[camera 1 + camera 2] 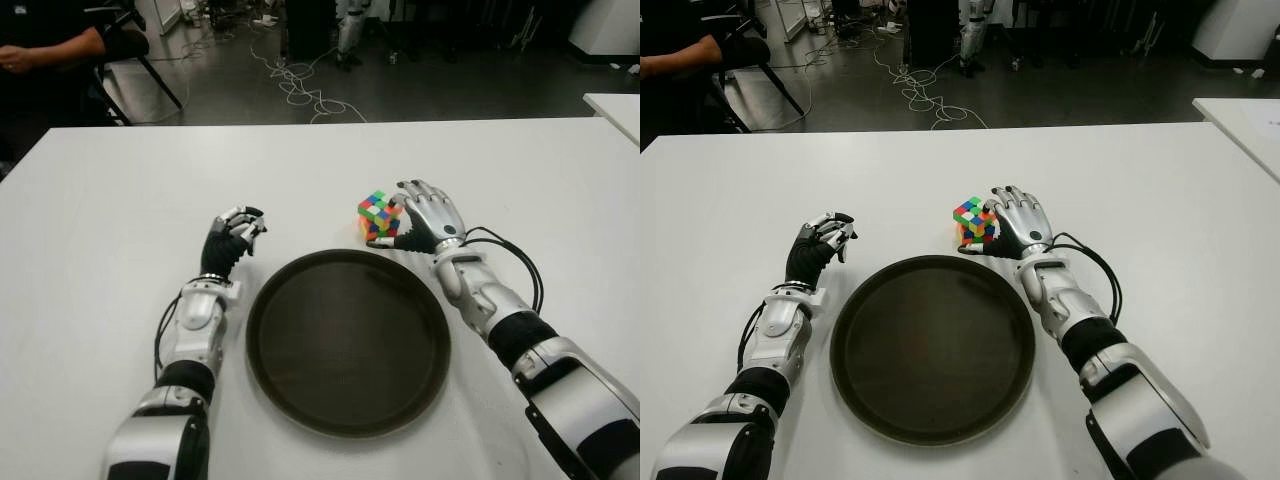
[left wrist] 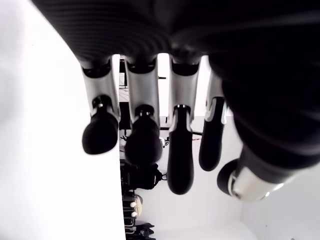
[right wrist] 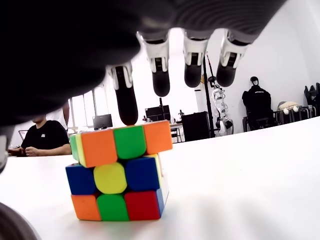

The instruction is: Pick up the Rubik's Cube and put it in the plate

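The Rubik's Cube (image 1: pixel 377 215) stands on the white table (image 1: pixel 110 200), just beyond the far right rim of the round dark plate (image 1: pixel 348 340). My right hand (image 1: pixel 425 218) is immediately right of the cube, open. Its fingers (image 3: pixel 161 75) are at the cube's (image 3: pixel 117 172) far right side without touching, and the thumb lies low by the cube's near side. My left hand (image 1: pixel 236 233) shows left of the plate's far rim, its fingers (image 2: pixel 142 142) curled with nothing in them. The plate holds nothing.
A seated person (image 1: pixel 45 45) and a chair are beyond the table's far left corner. Cables (image 1: pixel 300 85) lie on the floor behind the table. Another white table's corner (image 1: pixel 615 105) shows at the right.
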Tool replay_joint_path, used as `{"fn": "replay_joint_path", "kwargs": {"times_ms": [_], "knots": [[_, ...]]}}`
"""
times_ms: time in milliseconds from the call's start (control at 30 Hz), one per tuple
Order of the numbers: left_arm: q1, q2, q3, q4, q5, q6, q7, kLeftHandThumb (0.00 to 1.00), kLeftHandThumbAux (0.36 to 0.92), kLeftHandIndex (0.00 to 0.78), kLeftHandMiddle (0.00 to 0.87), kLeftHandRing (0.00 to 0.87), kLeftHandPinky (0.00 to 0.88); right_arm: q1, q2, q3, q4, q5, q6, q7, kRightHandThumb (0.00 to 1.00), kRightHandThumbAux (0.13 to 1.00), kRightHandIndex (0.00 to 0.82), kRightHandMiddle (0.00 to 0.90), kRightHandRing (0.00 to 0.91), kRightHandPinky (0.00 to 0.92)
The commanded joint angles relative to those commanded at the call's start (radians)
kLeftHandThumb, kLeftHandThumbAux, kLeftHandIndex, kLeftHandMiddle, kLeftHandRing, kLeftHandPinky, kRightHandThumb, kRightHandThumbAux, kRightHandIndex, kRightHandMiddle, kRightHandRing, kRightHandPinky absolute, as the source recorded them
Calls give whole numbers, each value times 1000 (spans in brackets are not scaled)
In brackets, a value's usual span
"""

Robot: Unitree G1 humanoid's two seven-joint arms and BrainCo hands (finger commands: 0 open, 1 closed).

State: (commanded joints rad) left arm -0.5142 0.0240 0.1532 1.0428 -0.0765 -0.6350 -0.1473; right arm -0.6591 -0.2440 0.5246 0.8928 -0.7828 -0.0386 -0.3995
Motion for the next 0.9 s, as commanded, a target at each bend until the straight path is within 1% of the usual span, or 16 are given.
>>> {"fn": "replay_joint_path", "kwargs": {"times_ms": [33, 300, 533, 633, 767, 900], "knots": [[0, 0, 1, 1, 0, -2, 1, 851, 659, 420, 579, 740, 700, 0, 1, -3, 2, 3, -2, -3, 0, 349, 0, 0, 0, 0], [-2, -1, 6, 6, -3, 1, -2, 853, 659, 419, 574, 753, 735, -4, 5, -10, 12, 12, -6, -9, 0, 340, 0, 0, 0, 0], [-3, -3, 8, 7, -3, 6, 0, 852, 659, 418, 573, 743, 690, -5, 7, -16, 19, 19, -13, -15, 0, 330, 0, 0, 0, 0], [-2, -4, 7, 3, -2, 13, 0, 852, 659, 418, 574, 740, 697, -5, 8, -22, 20, 24, -14, -16, 0, 325, 0, 0, 0, 0], [-2, -4, 9, 2, -6, 18, -4, 852, 659, 419, 576, 723, 671, -7, 10, -30, 24, 28, -15, -17, 0, 320, 0, 0, 0, 0], [-2, -5, 10, 0, -8, 22, -6, 852, 659, 419, 579, 726, 703, -9, 11, -35, 33, 32, -18, -19, 0, 315, 0, 0, 0, 0]]}}
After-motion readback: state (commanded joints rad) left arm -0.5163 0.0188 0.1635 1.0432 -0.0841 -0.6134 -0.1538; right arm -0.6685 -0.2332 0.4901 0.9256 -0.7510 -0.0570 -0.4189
